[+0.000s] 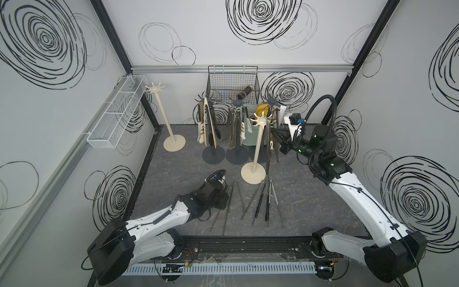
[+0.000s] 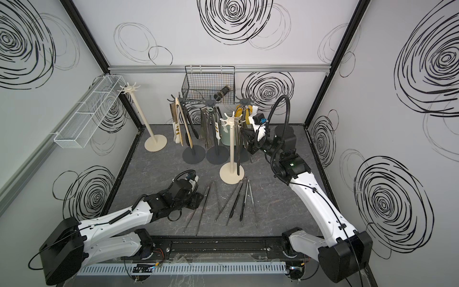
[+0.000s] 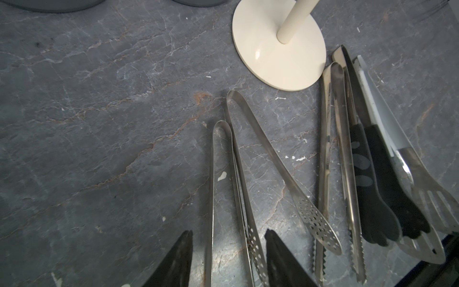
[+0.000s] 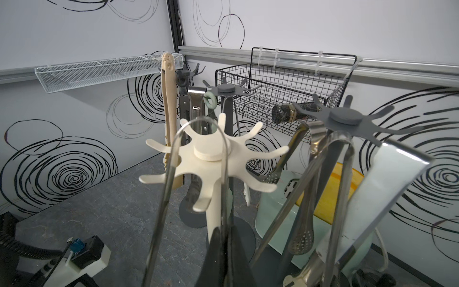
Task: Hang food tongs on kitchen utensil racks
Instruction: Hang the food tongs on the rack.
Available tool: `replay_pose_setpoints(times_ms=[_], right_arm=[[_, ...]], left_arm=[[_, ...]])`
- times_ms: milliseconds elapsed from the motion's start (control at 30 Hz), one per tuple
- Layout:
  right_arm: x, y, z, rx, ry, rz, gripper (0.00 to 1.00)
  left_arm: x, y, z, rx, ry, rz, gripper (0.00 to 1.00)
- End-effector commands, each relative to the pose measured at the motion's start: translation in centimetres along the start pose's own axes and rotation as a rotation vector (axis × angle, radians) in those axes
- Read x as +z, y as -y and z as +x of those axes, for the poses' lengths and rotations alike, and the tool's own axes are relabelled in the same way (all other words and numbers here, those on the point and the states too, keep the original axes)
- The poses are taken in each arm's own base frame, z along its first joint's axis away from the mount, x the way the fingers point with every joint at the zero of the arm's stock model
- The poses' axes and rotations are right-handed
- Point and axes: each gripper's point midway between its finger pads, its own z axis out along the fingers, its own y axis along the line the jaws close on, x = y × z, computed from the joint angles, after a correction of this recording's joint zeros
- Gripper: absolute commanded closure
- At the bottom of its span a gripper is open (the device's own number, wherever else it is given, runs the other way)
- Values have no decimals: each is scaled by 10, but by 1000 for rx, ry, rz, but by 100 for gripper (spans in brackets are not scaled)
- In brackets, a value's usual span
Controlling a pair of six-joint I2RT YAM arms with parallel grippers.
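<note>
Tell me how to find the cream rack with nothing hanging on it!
Look at the white mesh basket on the side wall. Just beside it, a tall cream rack stands alone on the table. The other racks crowd together with tongs hanging among them; this one's hooks are bare.

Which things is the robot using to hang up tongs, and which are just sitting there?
For the job: loose tongs; steel tongs in the right gripper; left gripper; near cream rack; far cream rack; dark grey racks.
Just sitting there: black wire basket; jar inside it; white mesh basket; pale green container.
</note>
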Motion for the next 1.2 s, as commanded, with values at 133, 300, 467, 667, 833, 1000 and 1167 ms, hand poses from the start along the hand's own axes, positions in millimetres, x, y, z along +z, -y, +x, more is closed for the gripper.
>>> replay_pose_setpoints(times_ms=[133, 300, 467, 667, 833, 1000, 1167], right_arm=[[3, 0, 14, 19, 5, 18, 100], [2, 2, 28, 34, -18, 37, 100], [3, 4, 37, 49, -36, 51, 95], [4, 6, 42, 56, -48, 57, 85], [3, 6, 42, 57, -48, 62, 83], [0, 6, 42, 59, -49, 68, 78], [-7, 6, 48, 65, -60, 83, 70]], left_arm=[[-3, 0, -6, -13, 36, 7, 49], [-3, 2, -7, -18, 42, 20, 49], [-3, 2, -5, -19, 38, 24, 49], [-2, -2, 3, -18, 11, 8, 49], [-1, -6, 10, -16, -15, -8, 49], [2, -8, 16, -13, -43, -16, 49], [8, -9, 22, -8, -74, -27, 49]])
